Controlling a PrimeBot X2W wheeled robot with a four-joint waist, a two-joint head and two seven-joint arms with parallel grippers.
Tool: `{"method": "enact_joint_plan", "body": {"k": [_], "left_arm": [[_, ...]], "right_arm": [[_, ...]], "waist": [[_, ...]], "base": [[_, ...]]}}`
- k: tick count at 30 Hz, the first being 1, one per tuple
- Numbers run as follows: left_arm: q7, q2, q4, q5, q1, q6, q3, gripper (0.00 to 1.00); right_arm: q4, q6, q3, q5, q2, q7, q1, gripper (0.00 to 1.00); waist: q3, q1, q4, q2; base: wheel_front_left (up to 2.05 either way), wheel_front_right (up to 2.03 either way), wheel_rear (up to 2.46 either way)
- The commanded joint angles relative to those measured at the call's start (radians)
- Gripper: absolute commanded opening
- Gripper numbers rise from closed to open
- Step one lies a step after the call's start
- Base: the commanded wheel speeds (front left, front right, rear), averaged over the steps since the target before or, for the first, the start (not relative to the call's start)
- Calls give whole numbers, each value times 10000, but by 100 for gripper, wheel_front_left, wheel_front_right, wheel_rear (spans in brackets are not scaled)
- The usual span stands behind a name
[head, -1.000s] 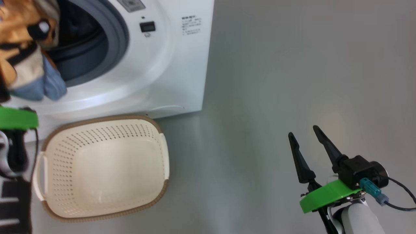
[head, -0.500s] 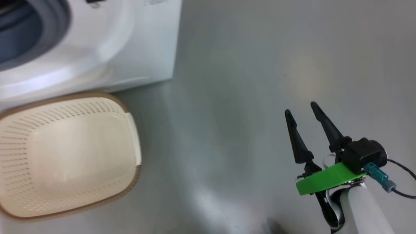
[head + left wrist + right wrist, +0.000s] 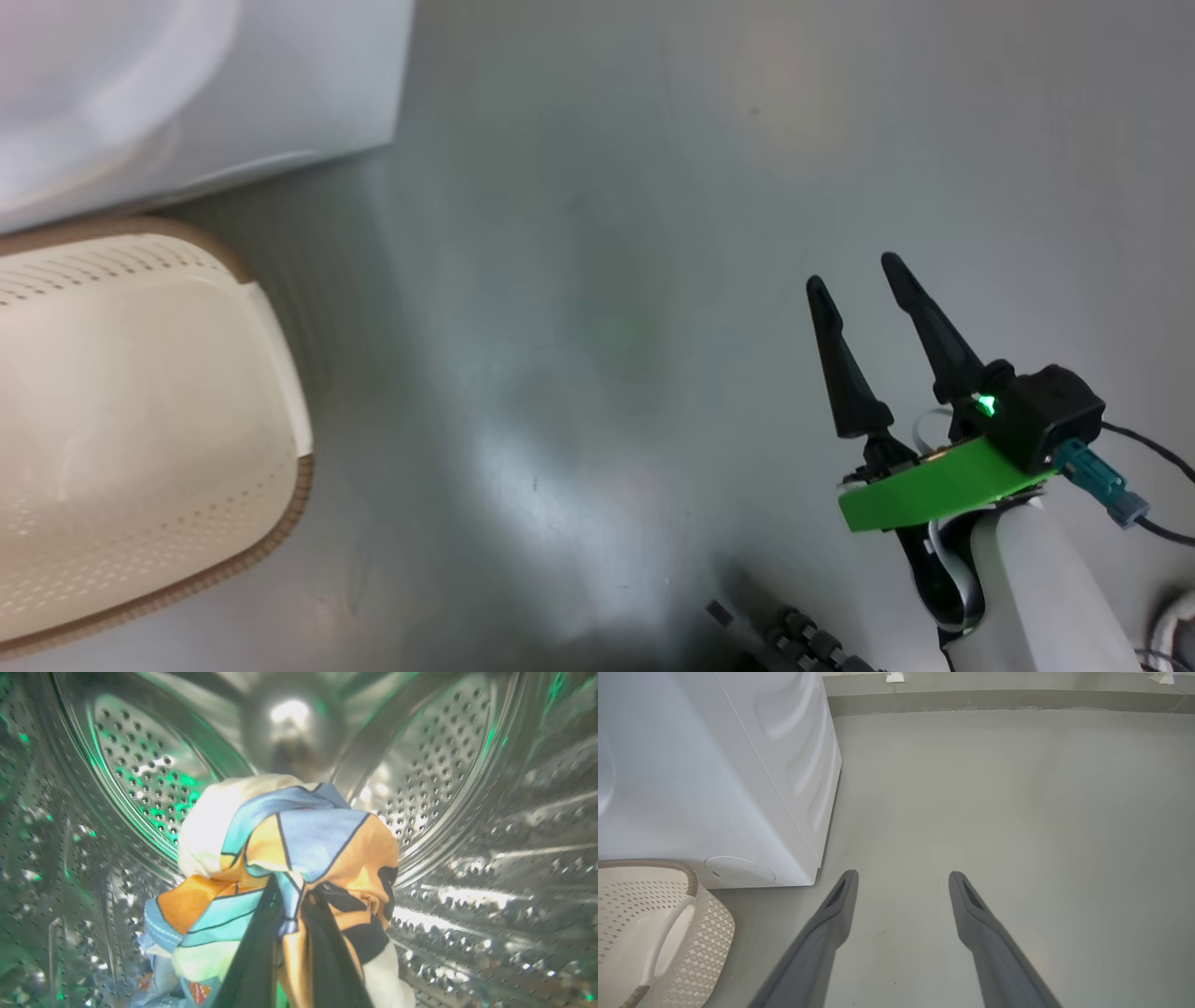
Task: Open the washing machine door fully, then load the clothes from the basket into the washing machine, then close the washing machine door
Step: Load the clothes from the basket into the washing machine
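My left fingers (image 3: 254, 952) reach into the steel drum (image 3: 444, 765), pinched narrow on a blue-and-orange garment (image 3: 303, 835). My right fingers (image 3: 845, 373) hover spread wide above the floor (image 3: 607, 187). The basket (image 3: 291, 485) sits just beside the front of the washing machine (image 3: 691, 765).

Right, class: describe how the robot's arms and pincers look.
The right pincer has two long tapering black fingers on a bright green plate, beside a black camera box with a green light and a teal plug trailing black cable; its forearm is pale grey. The left pincer has dark fingers too.
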Motion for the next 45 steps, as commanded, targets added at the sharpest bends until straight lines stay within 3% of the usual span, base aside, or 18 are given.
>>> {"method": "enact_joint_plan", "body": {"k": [1,7,12,13,14,15,33,45], "left_arm": [[-51,658,23,153,-309,-26,-52,0],[-51,1239,950,165,-1339,-26,-799,0],[-51,1400,1305,81,-1826,-26,-997,0],[-51,1423,1368,99,-1867,-27,-989,43],[-51,1451,1430,150,-1904,-27,-960,96],[-51,1458,1488,184,-1932,-27,-917,100],[-51,1327,1616,-4,-1456,-27,-1182,100],[-51,821,1751,-489,445,-27,-1934,100]], "right_arm": [[-260,16,236,94,-35,-46,8,100],[-293,16,402,269,-35,-46,-128,100],[-260,16,435,369,-35,-46,-169,100],[-248,16,436,375,-35,-46,-174,100],[-232,16,440,387,-35,-46,-183,100],[-218,16,440,399,-35,-46,-202,100],[-187,16,271,154,-35,-46,-344,100],[37,16,219,-147,-35,-46,-257,100]], "waist": [[393,0,-323,0],[643,0,-491,0],[701,0,-513,0],[698,0,-512,0],[694,0,-509,0],[691,0,-505,0],[366,0,-220,0],[-869,0,209,0]], "base": [[0,0,0],[0,0,0],[0,0,0],[0,0,0],[0,0,0],[0,0,0],[0,0,0],[0,0,0]]}}
